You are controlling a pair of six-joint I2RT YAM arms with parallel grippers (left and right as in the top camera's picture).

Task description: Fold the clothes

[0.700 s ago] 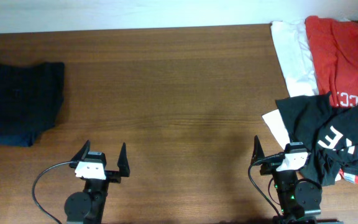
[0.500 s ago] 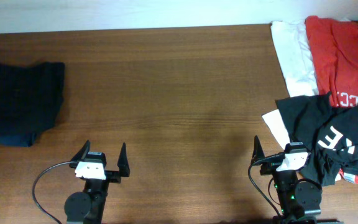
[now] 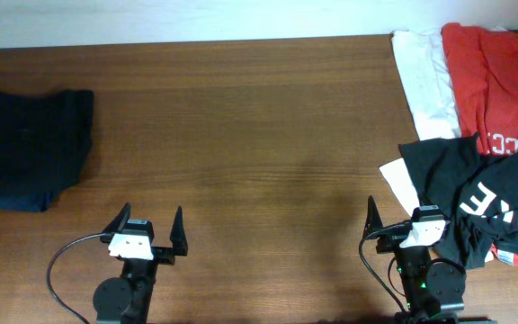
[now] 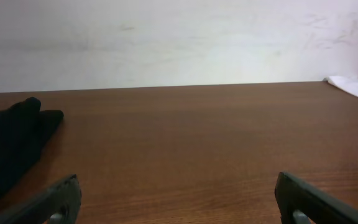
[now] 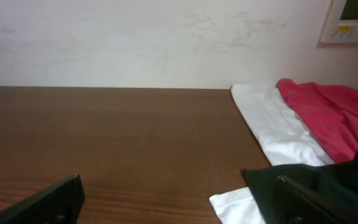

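Progress: looking near zero on this piece. The black T-shirt is lying crumpled at 4 o'clock on the table, white lettering showing, draped partly over the red shirt and a white garment that are sitting at 2 o'clock. No fold is showing in it and it isn't spread flat. A dark folded garment is sitting at 9 o'clock; I'm reading that as finished work, not certain. Remaining, by my guess: pull the tee to the table centre, flatten it, fold it.

Arms: both are parked above the table along the near edge, wrists level, pointing toward 12.
- left gripper: jaws spread wide, nothing between them, bare wood ahead. The folded garment is sitting at its 10 o'clock, well apart.
- right gripper: jaws also spread, gripping nothing. The tee's edge is lying at its 3 o'clock finger; overhead, that finger is blending in above the black fabric, so I can't tell whether it's touching.

Neither arm is engaging the shirt yet.
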